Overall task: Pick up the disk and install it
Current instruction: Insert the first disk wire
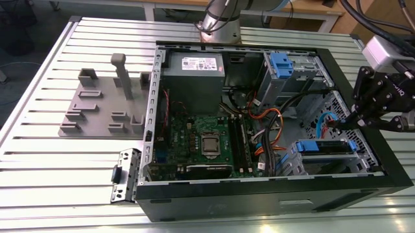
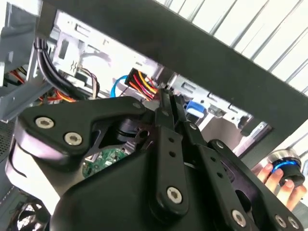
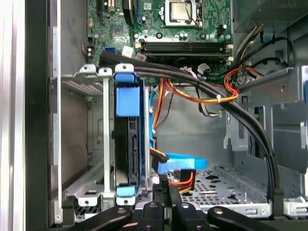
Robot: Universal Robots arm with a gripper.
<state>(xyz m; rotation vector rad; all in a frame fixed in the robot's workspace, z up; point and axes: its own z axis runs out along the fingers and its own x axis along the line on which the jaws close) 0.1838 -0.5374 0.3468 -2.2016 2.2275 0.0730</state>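
Pincer [image 1: 347, 121] at the exterior view's right edge, closed on a cable connector — disk [image 1: 324, 147] sits slotted in the case's [image 1: 259, 199] bay.

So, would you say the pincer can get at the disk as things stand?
Probably yes: the pincer hangs close over the open case, right by the disk, whose blue-framed edge lies exposed in the drive cage. Black cables pass near one end.

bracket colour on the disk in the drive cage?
Blue. The disk's bracket shows best in the first wrist view, seated in the metal cage.
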